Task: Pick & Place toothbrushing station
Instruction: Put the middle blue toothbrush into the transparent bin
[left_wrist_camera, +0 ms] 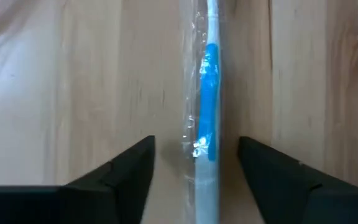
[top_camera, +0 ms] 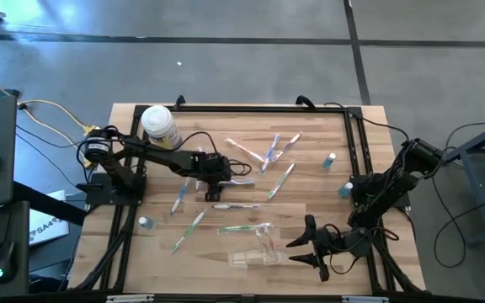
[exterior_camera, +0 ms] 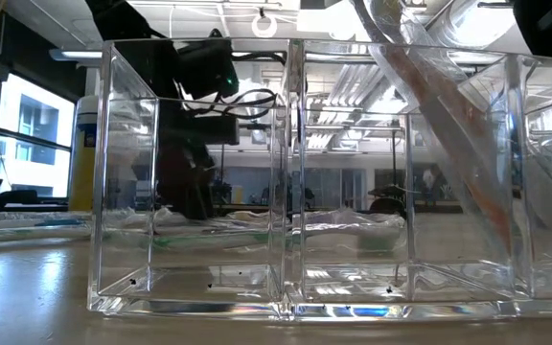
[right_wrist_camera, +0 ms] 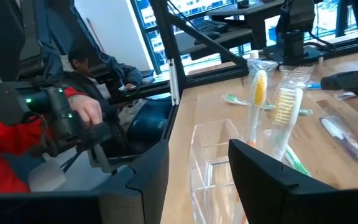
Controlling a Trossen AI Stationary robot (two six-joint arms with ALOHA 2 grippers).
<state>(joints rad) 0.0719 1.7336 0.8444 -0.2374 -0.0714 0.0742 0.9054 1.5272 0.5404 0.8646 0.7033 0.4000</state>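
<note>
The clear plastic holder (top_camera: 255,252) stands on the table near the front edge; in the low view its compartments (exterior_camera: 295,192) fill the picture. Two wrapped toothbrushes (right_wrist_camera: 257,93) stand tilted in it. Several more pastel toothbrushes (top_camera: 272,151) lie scattered over the middle of the table. My left gripper (top_camera: 230,175) is open and points down over a wrapped blue-and-white toothbrush (left_wrist_camera: 209,124), which lies flat between its two fingers without touching them. My right gripper (top_camera: 300,247) is open beside the holder's right end (right_wrist_camera: 216,155), its fingers level and apart from it.
A white-lidded jar with a yellow label (top_camera: 158,124) stands at the far left. Small blue-capped bottles (top_camera: 330,160) (top_camera: 145,222) stand near the right and left edges. A black frame (top_camera: 356,143) runs along the table's sides. A person in red (right_wrist_camera: 5,137) sits beyond the table.
</note>
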